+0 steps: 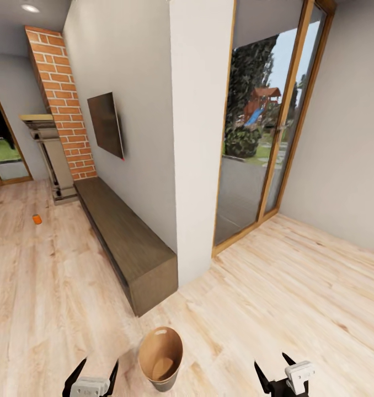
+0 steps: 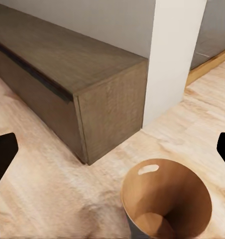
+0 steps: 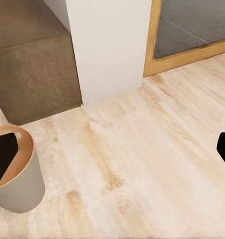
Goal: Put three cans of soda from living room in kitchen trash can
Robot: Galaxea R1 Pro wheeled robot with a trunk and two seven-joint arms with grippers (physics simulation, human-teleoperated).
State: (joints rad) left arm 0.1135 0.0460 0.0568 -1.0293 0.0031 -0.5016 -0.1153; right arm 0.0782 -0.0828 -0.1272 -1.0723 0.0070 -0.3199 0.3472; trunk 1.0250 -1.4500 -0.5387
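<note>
Big pale wood floor [image 1: 297, 286] everywhere, with a white pillar [image 1: 201, 138] and a tall glass door [image 1: 264, 127] looking onto a garden. Along the grey wall runs a long dark low cabinet [image 1: 129, 237], with a wall TV [image 1: 106, 124] above it and a red-brick fireplace [image 1: 57, 105] at the far end. The bin [image 1: 161, 358] stands upright on the floor near the cabinet's near end, between the two arms, copper-brown inside and nothing in it that I can see. One orange soda can [image 1: 37, 219] sits way off on the floor by the fireplace. Left gripper [image 1: 91, 375] and right gripper [image 1: 276, 372] both hang spread wide, holding nothing.
</note>
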